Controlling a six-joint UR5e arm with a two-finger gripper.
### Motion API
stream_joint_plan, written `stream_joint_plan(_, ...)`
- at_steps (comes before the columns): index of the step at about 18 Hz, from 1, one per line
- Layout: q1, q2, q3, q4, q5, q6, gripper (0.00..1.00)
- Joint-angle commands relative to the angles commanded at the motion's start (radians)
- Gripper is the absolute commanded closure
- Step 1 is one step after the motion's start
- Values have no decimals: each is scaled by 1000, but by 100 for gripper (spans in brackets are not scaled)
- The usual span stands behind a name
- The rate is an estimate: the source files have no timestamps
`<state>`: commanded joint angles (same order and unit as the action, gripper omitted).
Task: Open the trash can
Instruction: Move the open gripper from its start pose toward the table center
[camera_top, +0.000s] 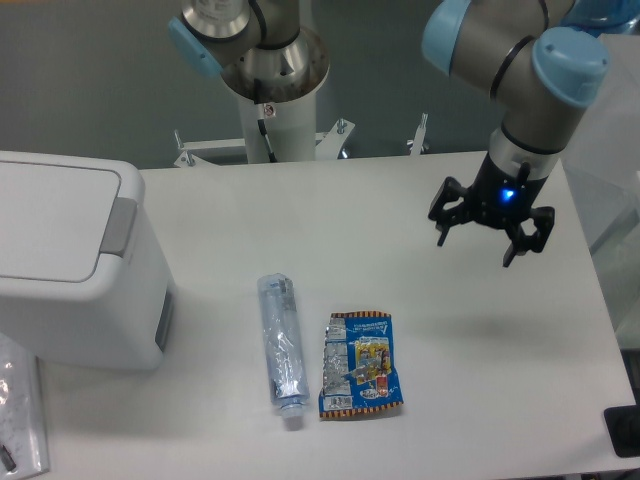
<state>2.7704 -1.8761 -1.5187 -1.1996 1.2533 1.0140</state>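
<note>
Black fingers spread apart and gripping nothing: the gripper (489, 238) hangs at the right of the frame above the white table (420, 340), a blue light glowing on its wrist. One arm (520, 70), grey with light-blue joints, runs up from it and out of the top edge; its base column (268, 90) stands at upper centre behind the table.

Lower centre lie two things, just beside each other: one clear plastic bottle (280, 340), on its side with the cap toward the bottom of the frame, and one crumpled blue snack packet (360, 365). The packet carries printed pictures and lettering, too small to read.

One trash can (80, 270), white and boxy, sits at the left, its flat lid down, grey panels on its right side; the frame edge cuts off its left part. A clear plastic sheet (20, 420) shows in the lower left corner, partly cut off and hard to make out.
</note>
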Motion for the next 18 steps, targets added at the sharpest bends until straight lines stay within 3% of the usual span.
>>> stream_joint_plan(8, -8, -32, -8, -11, 17, 0, 0)
stream_joint_plan(12, -14, -2, -29, -44, 15, -3, 0)
stream_joint_plan(18, -83, 6, -6, -48, 5, -95, 0)
